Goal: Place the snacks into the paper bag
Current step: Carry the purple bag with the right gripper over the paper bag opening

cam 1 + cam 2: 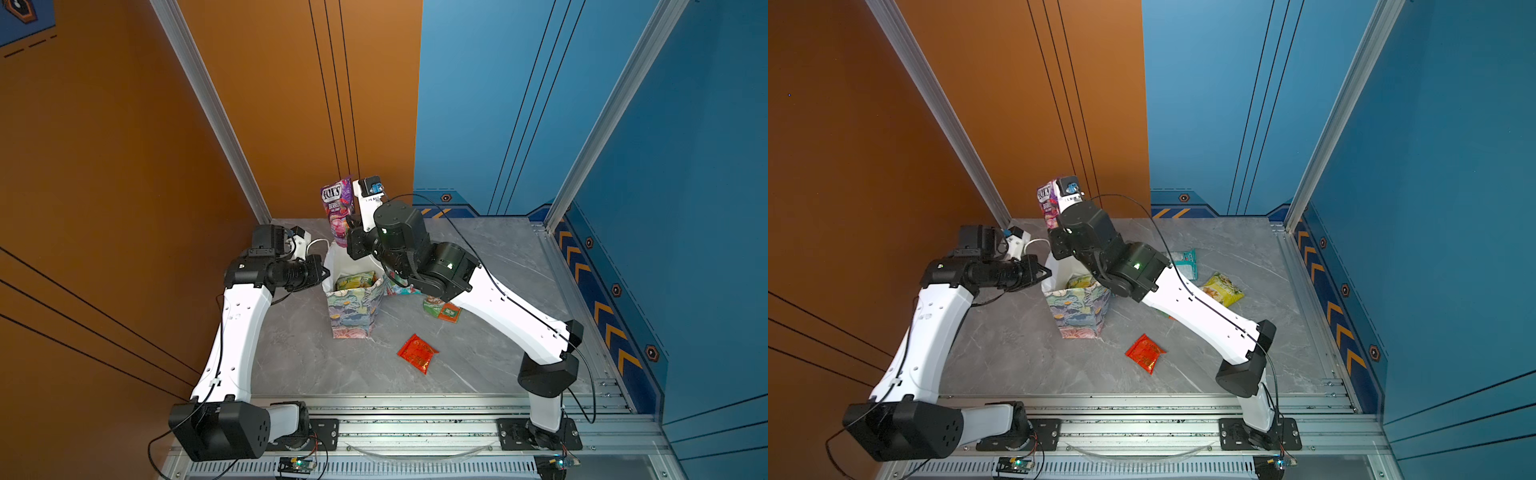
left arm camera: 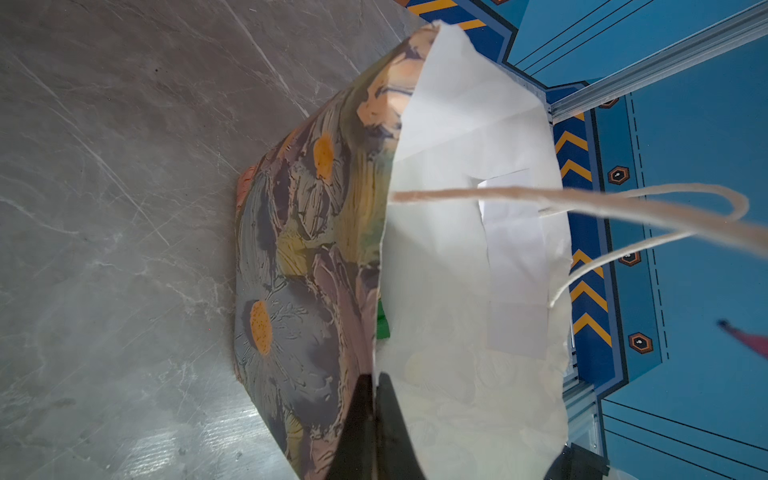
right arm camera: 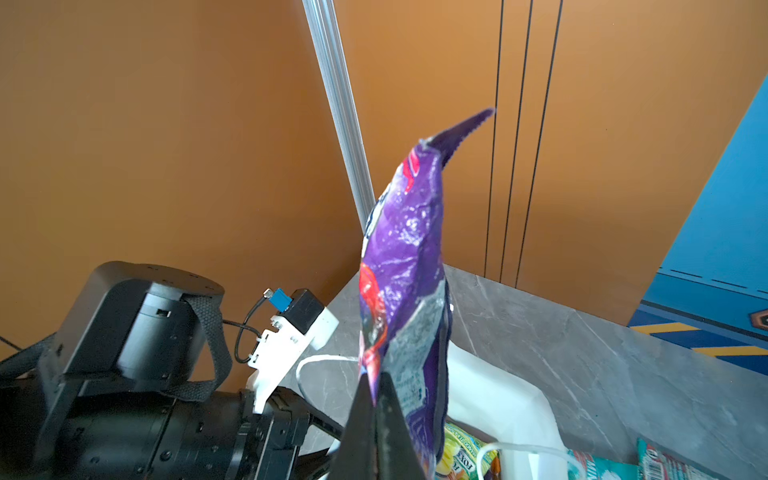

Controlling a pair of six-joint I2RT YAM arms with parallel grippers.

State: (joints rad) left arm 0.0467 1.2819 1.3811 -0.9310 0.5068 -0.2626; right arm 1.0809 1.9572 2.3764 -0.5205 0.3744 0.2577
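Observation:
The floral paper bag (image 1: 353, 311) (image 1: 1079, 311) stands upright mid-table with its mouth open. My left gripper (image 2: 376, 384) (image 1: 326, 272) is shut on the bag's rim (image 2: 380, 291), one finger outside and one inside. Shut on the lower edge of a purple FOX'S packet (image 1: 338, 208) (image 3: 403, 270), my right gripper (image 3: 376, 384) (image 1: 351, 228) holds it upright above the far side of the mouth. A yellow-green packet (image 1: 355, 280) (image 3: 465, 453) lies inside the bag. On the table to the right lie a red packet (image 1: 417, 353) (image 1: 1145, 353), a green-orange packet (image 1: 442, 309), a teal packet (image 1: 1185, 262) and a yellow chip bag (image 1: 1223, 289).
The bag's white cord handles (image 2: 623, 195) hang loose over its mouth. The right forearm (image 1: 511, 307) stretches over the packets right of the bag. An orange wall (image 1: 124, 166) stands close at the left, and an aluminium rail (image 1: 415, 415) runs along the front edge.

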